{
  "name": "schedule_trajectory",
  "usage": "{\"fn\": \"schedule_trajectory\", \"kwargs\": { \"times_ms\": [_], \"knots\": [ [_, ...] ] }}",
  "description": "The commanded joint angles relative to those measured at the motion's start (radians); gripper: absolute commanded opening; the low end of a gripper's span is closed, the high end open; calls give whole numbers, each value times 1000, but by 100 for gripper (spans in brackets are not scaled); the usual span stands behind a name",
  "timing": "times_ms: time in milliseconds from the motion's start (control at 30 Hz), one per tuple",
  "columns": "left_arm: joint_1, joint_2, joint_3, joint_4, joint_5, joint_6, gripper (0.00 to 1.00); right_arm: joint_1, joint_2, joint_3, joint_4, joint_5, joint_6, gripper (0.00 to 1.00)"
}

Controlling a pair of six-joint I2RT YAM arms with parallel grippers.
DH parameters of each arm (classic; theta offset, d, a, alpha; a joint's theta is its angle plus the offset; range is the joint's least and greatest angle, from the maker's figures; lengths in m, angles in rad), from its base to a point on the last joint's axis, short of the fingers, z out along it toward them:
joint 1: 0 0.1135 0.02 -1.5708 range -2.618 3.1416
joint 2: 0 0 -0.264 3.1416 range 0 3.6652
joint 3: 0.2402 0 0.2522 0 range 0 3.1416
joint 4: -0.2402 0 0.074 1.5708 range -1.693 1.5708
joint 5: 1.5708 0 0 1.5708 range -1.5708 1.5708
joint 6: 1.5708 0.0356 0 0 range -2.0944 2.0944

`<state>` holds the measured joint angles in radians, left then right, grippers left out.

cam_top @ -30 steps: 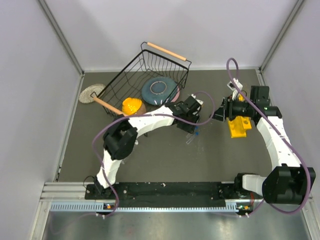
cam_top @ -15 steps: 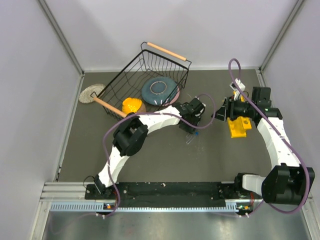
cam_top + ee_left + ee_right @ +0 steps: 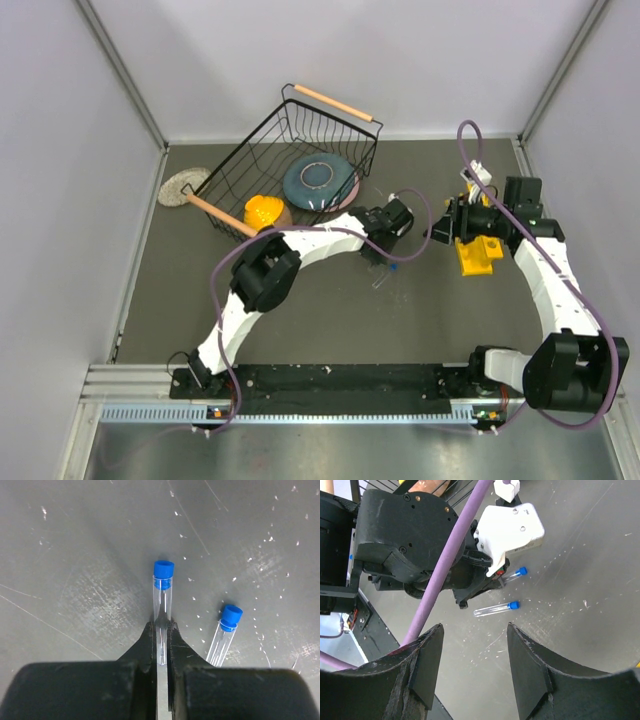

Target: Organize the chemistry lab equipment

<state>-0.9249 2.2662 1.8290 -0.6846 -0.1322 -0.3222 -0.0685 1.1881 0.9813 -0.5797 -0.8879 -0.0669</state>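
Nearest to me, my left gripper [image 3: 161,627] had just snapped shut. A second earlier its jaws stood apart above the table; now the two black fingers were pinched on the glass body of a blue-capped tube [image 3: 163,587], with the capped end sticking out ahead of the fingertips. How much of the tube ran back behind my fingers I could not see. It seemed to lie on the dark table [image 3: 75,580], not yet lifted. Over that same second my left arm had reached a little further out to get there. Just to the right, clear of my fingers, lay the second tube [image 3: 225,630], slightly angled and untouched.

To my mind that closing meant the picking step was done and the carrying came next. The glass being thin and smooth, I judged it might slip or swing once raised.

Further out, my right gripper [image 3: 476,665] hung with its jaws apart and nothing between them, close to the yellow rack [image 3: 478,255], which sat on the table well apart from both tubes. I took that rack for the tube's destination.

Farthest back stood the black wire basket [image 3: 290,150], holding the blue plate [image 3: 318,183]. The orange bowl [image 3: 263,212] sat at its near corner; inside or just outside, I could not tell.
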Motion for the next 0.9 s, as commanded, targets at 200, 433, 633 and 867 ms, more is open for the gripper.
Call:
{"fn": "schedule_trajectory", "kwargs": {
  "times_ms": [200, 433, 633, 867],
  "knots": [
    [-5, -330, -357, 216, 6, -20, 0, 1, -45, -32, 24, -103, -24, 55],
    [-6, -724, -744, 589, 296, -26, 0, 44, -38, -21, 0, -289, -60, 64],
    [-5, -887, -869, 663, 448, -48, 0, 238, -50, 2, -28, -353, -177, 80],
    [-5, -1004, -912, 663, 470, -67, 0, 348, 51, 97, -29, -258, -78, 78]
  ]
}}
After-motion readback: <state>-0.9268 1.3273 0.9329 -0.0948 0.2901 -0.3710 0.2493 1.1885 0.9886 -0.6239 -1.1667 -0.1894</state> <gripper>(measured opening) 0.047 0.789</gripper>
